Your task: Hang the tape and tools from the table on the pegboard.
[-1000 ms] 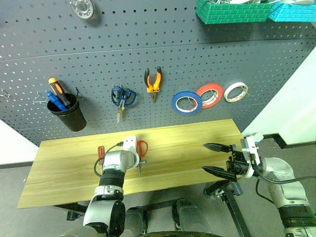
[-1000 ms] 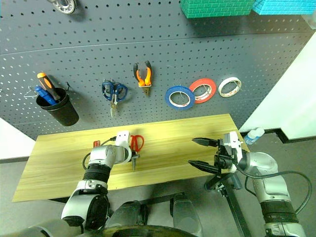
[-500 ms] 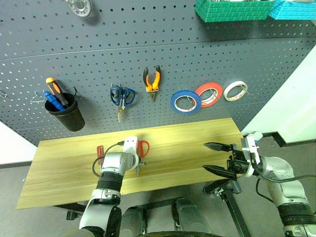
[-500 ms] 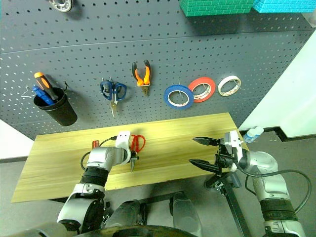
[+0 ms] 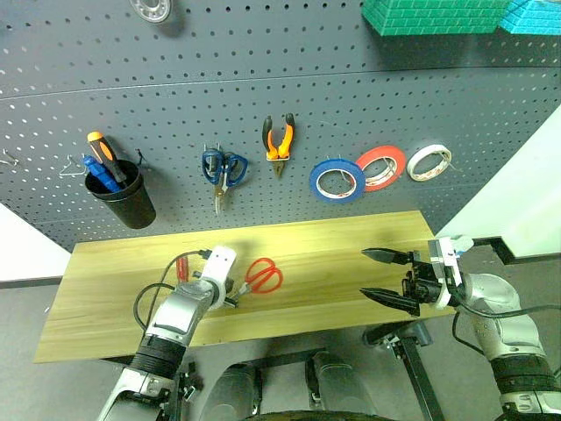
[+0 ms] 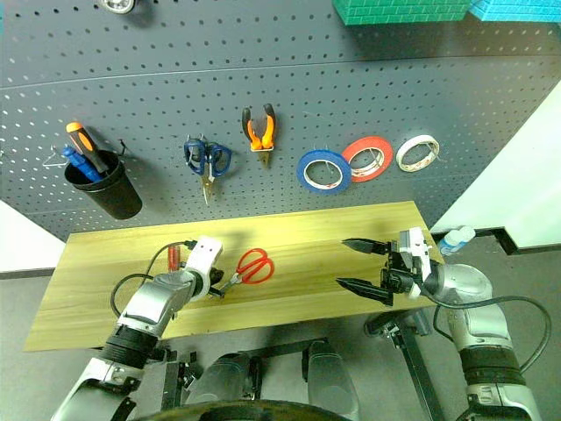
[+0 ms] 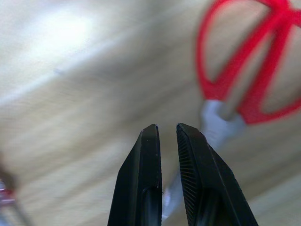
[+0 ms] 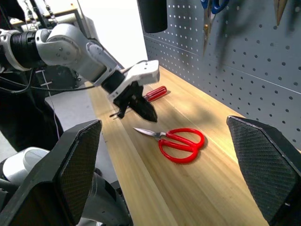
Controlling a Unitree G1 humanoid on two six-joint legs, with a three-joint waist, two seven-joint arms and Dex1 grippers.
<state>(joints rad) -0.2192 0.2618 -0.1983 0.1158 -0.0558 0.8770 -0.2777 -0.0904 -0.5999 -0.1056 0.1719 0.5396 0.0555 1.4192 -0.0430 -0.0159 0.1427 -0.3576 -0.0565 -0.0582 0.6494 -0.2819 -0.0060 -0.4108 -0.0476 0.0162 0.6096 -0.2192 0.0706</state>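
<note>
The red-handled scissors (image 5: 266, 275) lie flat on the light wood table (image 5: 351, 237), blades pointing toward my left gripper (image 5: 230, 301). That gripper is nearly shut with nothing between its fingers, hovering just off the blade tips (image 8: 136, 129). The small red-handled screwdriver (image 5: 181, 266) lies on the table just beyond the left gripper. The orange-and-black pliers (image 5: 278, 140) and the dark blue tape (image 5: 337, 181) hang on the pegboard (image 5: 175, 105). My right gripper (image 5: 364, 274) stands open over the table's right end, pointing left.
On the pegboard hang a black cup (image 5: 123, 200) holding an orange-and-black screwdriver, blue-handled scissors (image 5: 223, 168), a red-orange roll (image 5: 383, 168) and a white roll (image 5: 429, 162). Green and teal bins (image 5: 429, 16) sit at the top right.
The left gripper has drawn left and rolled, closing slightly. The scissors have swung from blades-toward-the-front to a slant, handles to the right. The right arm has stayed put.
</note>
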